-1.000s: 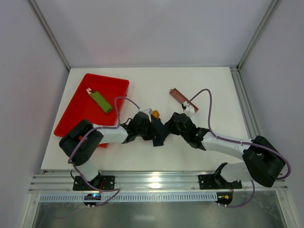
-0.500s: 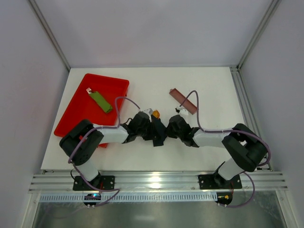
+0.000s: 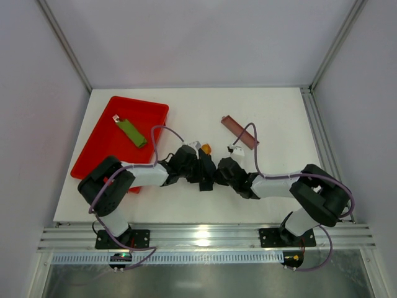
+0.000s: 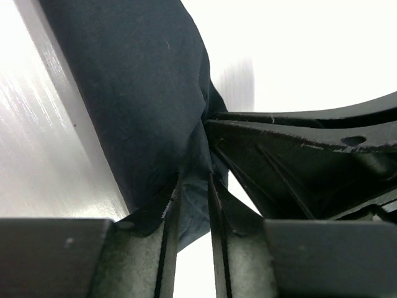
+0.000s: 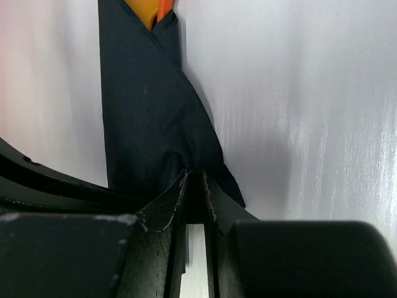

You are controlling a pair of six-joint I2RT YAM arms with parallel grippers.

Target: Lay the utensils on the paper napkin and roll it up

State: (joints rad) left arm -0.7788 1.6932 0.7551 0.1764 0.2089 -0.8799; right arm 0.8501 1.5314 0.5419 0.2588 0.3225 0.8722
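The black paper napkin point(image 3: 207, 173) lies rolled into a narrow bundle at the table's middle, between my two grippers. Orange-and-yellow utensils point(image 3: 204, 149) stick out of its far end; they also show in the right wrist view point(image 5: 155, 10). My left gripper point(image 3: 200, 174) is shut on the napkin point(image 4: 142, 105) from the left, a fold of it pinched between the jaws. My right gripper point(image 3: 214, 176) is shut on the napkin point(image 5: 149, 118) from the right, near its near end. The two grippers almost touch.
A red tray point(image 3: 118, 139) stands at the left with a flat green piece point(image 3: 131, 132) in it. A long narrow brown tray point(image 3: 239, 131) lies at the back right of the middle. The right arm's cable point(image 3: 251, 139) loops over it.
My right gripper has moved left and nearer to the napkin's near end, with its arm folding in. The left arm has barely moved. The roll stays in place.
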